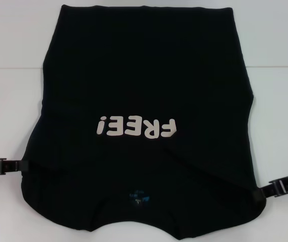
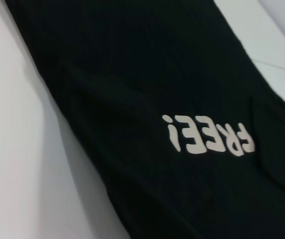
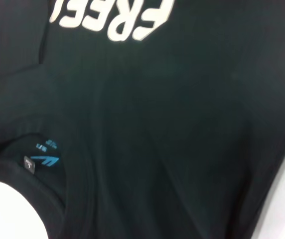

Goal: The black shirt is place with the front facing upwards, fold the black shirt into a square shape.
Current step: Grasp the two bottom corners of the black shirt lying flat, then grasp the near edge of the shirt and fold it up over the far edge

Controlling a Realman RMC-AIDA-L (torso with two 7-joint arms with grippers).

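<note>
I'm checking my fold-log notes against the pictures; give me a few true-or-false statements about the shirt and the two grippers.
1. The black shirt lies front up, its FREE! lettering showing. True.
2. The collar end lies farthest from the robot. False: the teal neck label and collar are nearest the robot.
3. The left gripper is at the shirt's left edge and the right gripper at its right edge. True.
4. The shirt is already folded into a square. False: it lies spread out on the white table.
</note>
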